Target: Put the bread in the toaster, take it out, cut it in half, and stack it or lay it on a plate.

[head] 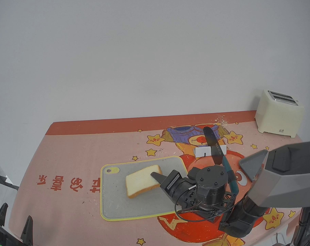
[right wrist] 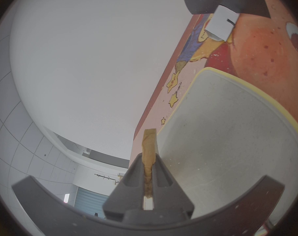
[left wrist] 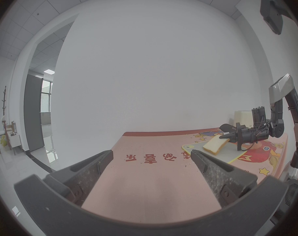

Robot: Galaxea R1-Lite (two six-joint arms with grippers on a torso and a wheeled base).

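Note:
A slice of bread (head: 141,181) lies on the grey cutting board (head: 117,202), yellow-rimmed, at the table's middle. My right gripper (head: 156,176) is shut on the slice's right edge. In the right wrist view the bread (right wrist: 149,145) stands edge-on between the closed fingers (right wrist: 132,181), over the board (right wrist: 227,131). In the left wrist view the bread (left wrist: 215,145) tilts up toward the right gripper (left wrist: 226,135). My left gripper (left wrist: 152,164) hangs open off the table's front left corner (head: 14,219), holding nothing. The cream toaster (head: 279,113) stands at the far right.
A knife (head: 214,146) with a black blade and teal handle rests on a white holder (head: 209,151) behind the board, near the right wrist. A grey plate-like piece (head: 254,163) lies partly hidden behind the right arm. Bare tablecloth spreads left of the board.

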